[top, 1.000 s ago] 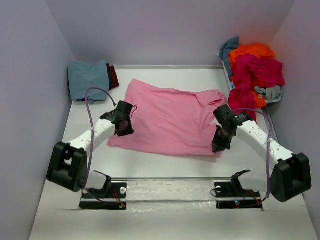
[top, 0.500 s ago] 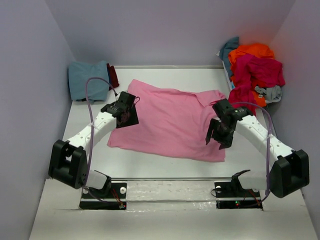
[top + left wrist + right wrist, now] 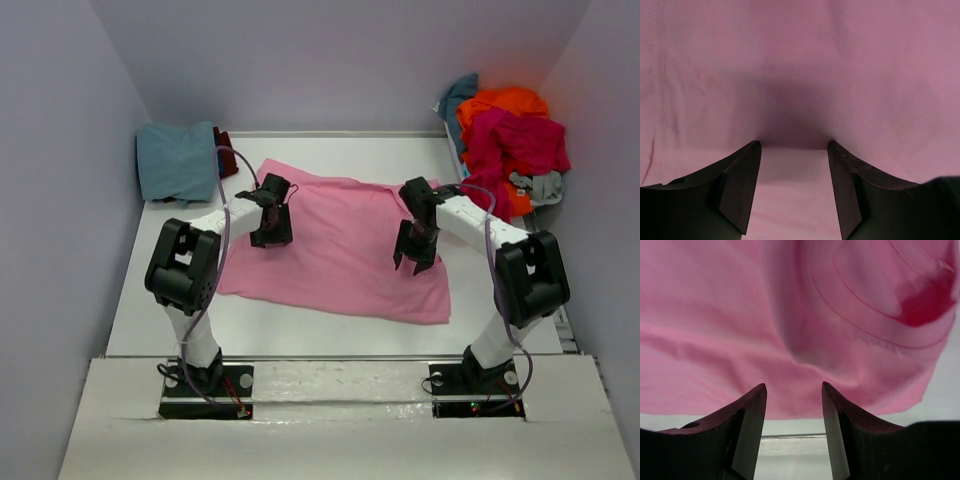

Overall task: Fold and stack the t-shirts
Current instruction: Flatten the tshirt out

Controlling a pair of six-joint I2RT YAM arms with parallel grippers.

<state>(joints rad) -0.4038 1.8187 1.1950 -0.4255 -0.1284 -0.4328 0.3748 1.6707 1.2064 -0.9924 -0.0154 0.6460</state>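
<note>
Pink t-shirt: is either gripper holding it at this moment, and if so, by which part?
Nothing is held. The left gripper and right gripper both hang open over the pink t-shirt, with no cloth between their fingers.

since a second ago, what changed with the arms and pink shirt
Both arms swung inward over the pink t-shirt, off its edges. The right pincer let go of the near corner; the left pincer opened too. Shirt, folded blue t-shirt and pile stayed.

On table (image 3: 330, 325), centre: spread shirt (image 3: 340, 245). Behind it, far left: folded shirt (image 3: 178, 160). Far right: shirt heap (image 3: 510, 135). Left gripper (image 3: 270, 232) over spread shirt's left part, right gripper (image 3: 413, 252) over its right.
</note>
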